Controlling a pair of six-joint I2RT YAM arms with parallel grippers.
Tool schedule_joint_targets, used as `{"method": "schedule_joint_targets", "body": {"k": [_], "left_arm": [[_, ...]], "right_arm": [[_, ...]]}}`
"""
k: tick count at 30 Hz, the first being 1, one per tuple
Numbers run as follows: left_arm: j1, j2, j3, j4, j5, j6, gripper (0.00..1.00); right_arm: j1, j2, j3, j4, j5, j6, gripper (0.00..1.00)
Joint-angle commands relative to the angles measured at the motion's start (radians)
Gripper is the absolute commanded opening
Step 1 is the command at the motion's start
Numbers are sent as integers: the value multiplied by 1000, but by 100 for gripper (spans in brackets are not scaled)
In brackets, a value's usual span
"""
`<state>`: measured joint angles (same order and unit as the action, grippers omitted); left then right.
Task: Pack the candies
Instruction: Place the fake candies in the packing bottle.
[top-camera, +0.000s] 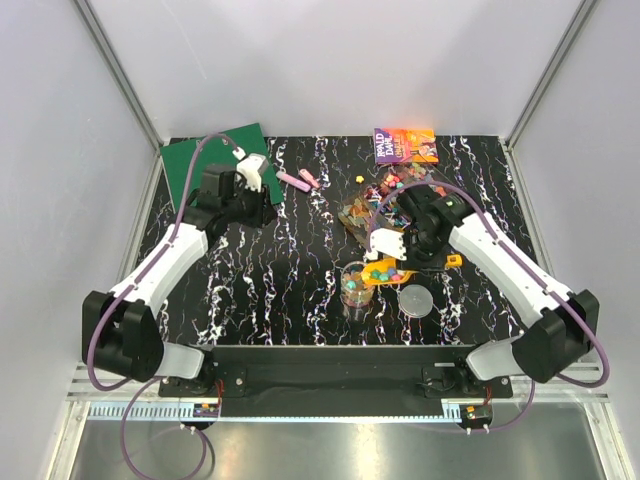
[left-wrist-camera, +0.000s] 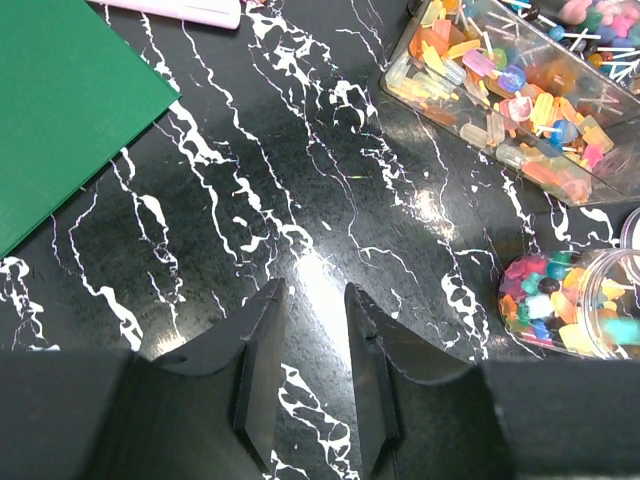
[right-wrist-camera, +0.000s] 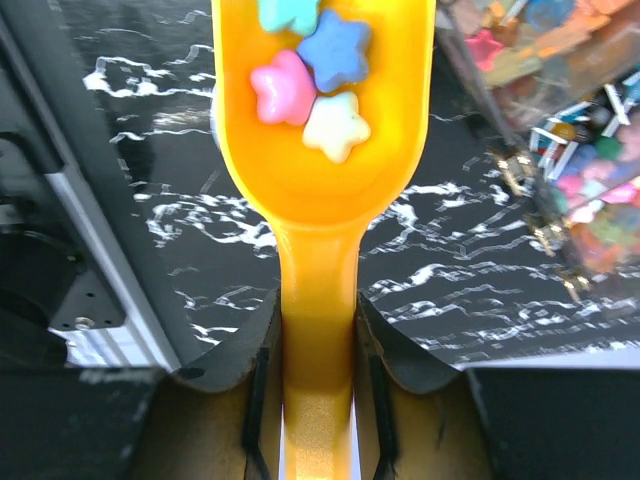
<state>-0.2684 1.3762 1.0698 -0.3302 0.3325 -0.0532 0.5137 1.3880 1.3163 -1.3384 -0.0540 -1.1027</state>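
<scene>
The table (top-camera: 300, 250) is a flat black slab veined with white like marble, glossy enough to throw glare. At its far left corner lies one matte green board (top-camera: 205, 160), rectangular and set askew. At the far right lies one book (top-camera: 404, 146) with a purple and orange cover.

One clear plastic tray (left-wrist-camera: 395, 80), shallow and straight-walled, sits near the book and holds a heap of candies (left-wrist-camera: 500, 90): some in small translucent wrappers, some on thin white sticks. In front of it stands one clear round cup (top-camera: 353, 288), partly filled with small coloured sweets. One translucent round lid (top-camera: 417, 300) lies flat to the cup's right.

One smooth, glossy yellow plastic scoop (right-wrist-camera: 318, 200) has its bowl just beside the cup, on the right. The right gripper (right-wrist-camera: 318, 330) is clamped on its narrow handle, a black finger on each side. Four star-shaped candies show in the bowl from the wrist view: pink, blue, cream and a teal one cut off by the frame.

The left gripper (left-wrist-camera: 318, 300) hangs over bare table near the green board, its jaws parted a little and holding nothing.

Two pink pens (top-camera: 300, 180) lie close together beside the board.
</scene>
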Motion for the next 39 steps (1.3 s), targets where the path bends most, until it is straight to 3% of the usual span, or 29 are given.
{"method": "schedule_joint_targets", "body": {"k": [1,15,33,36,39], "left_arm": [[11,-54,-37,94,-6,-14,35],[21,-97,-56,123,13,-46,36],[35,-114,-56,126,4,-65,36],[35,-117,-53,109,-87,-74,40],[35,-121,-44,69,-324,-67,51]], "right_arm": [[40,29,67,-107,135,35,0],[170,98,185,-260,344,37,0],[232,16,112,-295,476,17,0],[211,-29,92,-269,426,67,0],[104,-76,66,-153,335,225,0]]}}
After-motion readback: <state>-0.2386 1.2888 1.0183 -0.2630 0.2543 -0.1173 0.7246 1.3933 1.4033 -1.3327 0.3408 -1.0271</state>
